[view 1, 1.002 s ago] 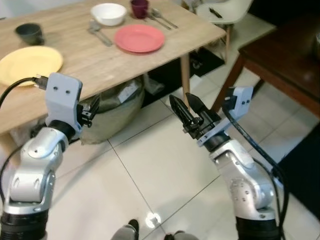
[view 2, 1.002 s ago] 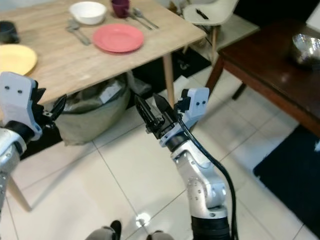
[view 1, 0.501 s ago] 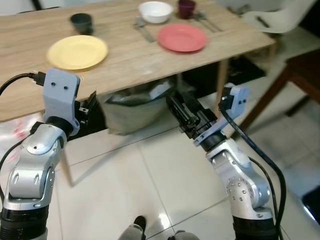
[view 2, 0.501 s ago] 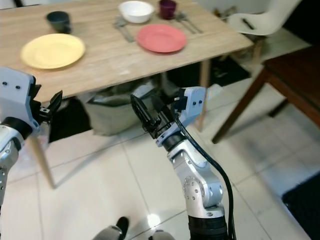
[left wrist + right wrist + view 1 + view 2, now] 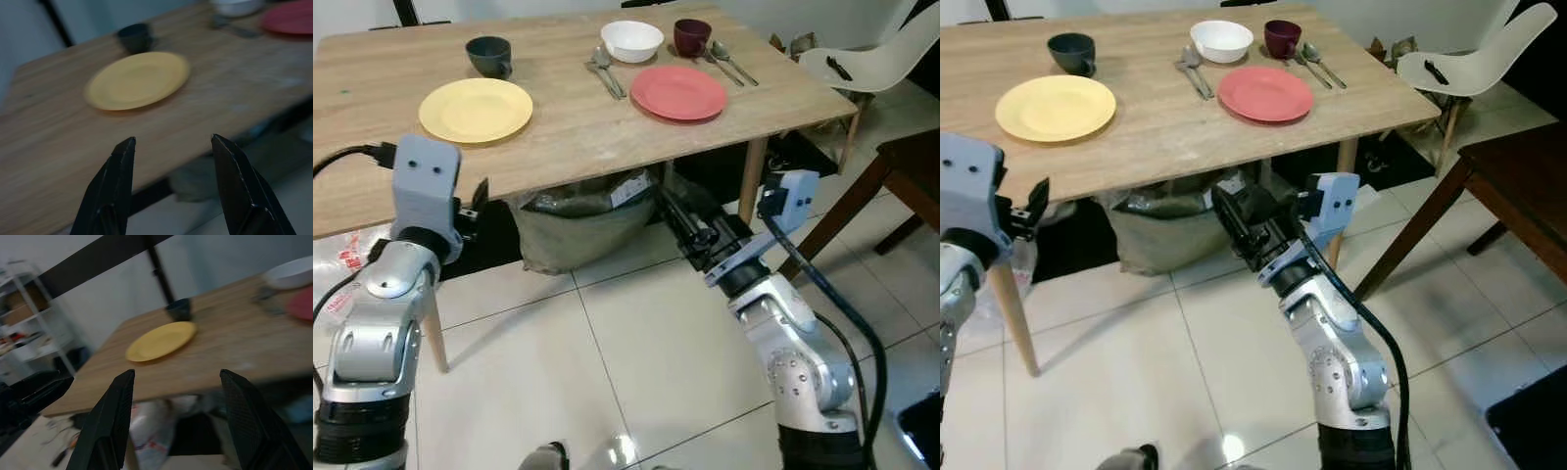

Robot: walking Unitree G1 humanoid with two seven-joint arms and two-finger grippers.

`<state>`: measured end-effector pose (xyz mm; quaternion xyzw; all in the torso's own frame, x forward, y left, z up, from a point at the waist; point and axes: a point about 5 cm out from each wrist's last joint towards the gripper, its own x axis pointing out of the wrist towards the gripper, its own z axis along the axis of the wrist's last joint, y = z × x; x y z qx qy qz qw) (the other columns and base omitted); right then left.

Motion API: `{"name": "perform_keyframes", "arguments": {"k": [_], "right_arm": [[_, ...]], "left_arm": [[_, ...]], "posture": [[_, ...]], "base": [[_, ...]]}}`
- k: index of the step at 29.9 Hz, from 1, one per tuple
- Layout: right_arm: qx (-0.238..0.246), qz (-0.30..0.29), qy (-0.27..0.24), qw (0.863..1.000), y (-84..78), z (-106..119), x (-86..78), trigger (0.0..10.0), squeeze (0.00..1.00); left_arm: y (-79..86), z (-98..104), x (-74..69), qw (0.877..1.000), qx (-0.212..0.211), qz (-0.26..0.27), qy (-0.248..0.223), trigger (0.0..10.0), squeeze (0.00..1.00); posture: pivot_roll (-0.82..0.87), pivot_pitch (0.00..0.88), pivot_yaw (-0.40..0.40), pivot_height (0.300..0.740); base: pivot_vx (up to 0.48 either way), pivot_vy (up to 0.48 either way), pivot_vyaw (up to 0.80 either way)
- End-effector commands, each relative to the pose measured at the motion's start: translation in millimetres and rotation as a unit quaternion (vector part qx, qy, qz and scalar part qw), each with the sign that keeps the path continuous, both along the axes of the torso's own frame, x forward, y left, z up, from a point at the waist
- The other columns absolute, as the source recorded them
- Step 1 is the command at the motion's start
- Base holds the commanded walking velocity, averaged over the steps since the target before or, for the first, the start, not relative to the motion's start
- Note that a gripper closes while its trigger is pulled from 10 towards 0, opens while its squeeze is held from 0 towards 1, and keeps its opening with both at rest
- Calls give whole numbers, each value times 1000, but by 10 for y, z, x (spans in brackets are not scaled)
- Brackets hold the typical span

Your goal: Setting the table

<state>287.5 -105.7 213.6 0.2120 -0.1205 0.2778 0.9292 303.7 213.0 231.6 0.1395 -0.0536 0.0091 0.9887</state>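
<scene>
The left gripper (image 5: 171, 147) has its fingers (image 5: 115, 181) spread apart with nothing between them, held just below the near edge of the tabletop (image 5: 568, 127), pointing toward the yellow plate (image 5: 476, 109). The right gripper (image 5: 173, 382) also has its fingers (image 5: 110, 416) apart and empty, low in front of the tabletop, over the tiled floor (image 5: 636, 352).

On the tabletop, the yellow plate lies toward the robot's left, with a dark cup (image 5: 488, 55) just behind it. Toward the right lies a red plate (image 5: 677, 93), with a white bowl (image 5: 631, 40) and a maroon cup (image 5: 692, 36) behind it. Cutlery (image 5: 606, 70) lies just left of the red plate, and spoons (image 5: 729, 61) lie to its right.

A sack (image 5: 582, 220) sits under the tabletop. A white chair (image 5: 871, 59) stands to the right, and a dark table (image 5: 911, 176) is nearer on that side.
</scene>
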Motion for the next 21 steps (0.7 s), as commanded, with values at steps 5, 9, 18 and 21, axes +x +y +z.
{"name": "perform_keyframes", "arguments": {"k": [5, 9, 18, 21], "right_arm": [[-2, 14, -7, 1000, 63, 21, -8, 10000, 0], [0, 5, -5, 1000, 47, 28, 7, 10000, 0], [13, -1, -6, 1000, 10, 47, 17, 10000, 0], [13, 1, -7, 1000, 15, 44, 10, 10000, 0]], "left_arm": [[59, -25, 0, 1000, 2, 17, 0, 10000, 0], [55, -24, 0, 1000, 7, 14, -1, 10000, 0], [42, -25, 9, 1000, 10, 11, -3, 10000, 0], [36, -24, 13, 1000, 9, 10, -4, 10000, 0]], "posture": [[-8, 67, 7, 740], [-9, 67, 6, 740], [-10, 66, 8, 740], [-10, 66, 8, 740]], "base": [[464, 0, 763], [457, 0, 572], [440, 0, 0], [428, 0, 0]]}}
